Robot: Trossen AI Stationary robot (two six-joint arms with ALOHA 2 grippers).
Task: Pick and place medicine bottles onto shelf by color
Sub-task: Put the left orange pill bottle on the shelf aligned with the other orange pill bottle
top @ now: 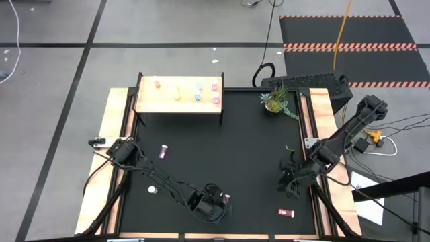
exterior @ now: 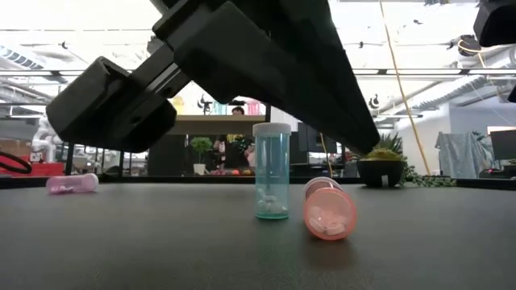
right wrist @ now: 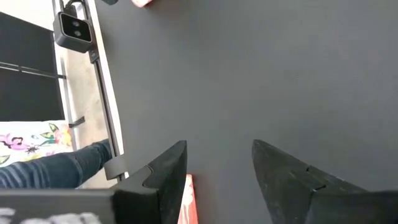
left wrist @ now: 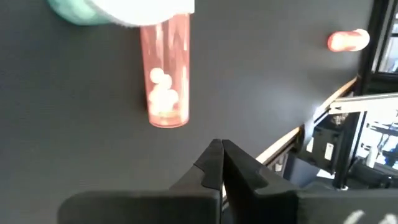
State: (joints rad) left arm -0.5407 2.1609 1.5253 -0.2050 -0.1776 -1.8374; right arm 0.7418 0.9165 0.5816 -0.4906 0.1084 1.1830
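The left gripper [left wrist: 221,163], fingers pressed together and empty, hovers just short of a pink bottle [left wrist: 165,74] lying beside a teal bottle [exterior: 272,171] near the table's front edge; apparently mid-approach, it must open first. The right gripper [right wrist: 217,168] waits open.

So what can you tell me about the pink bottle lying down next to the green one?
The pink medicine bottle is a small see-through plastic tube lying on its side on the black table, with white pills loose inside. In the low view its round end faces the camera, and it lies close beside the upright teal bottle; whether they touch is unclear. The left gripper is over it, fingers shut and not touching it.
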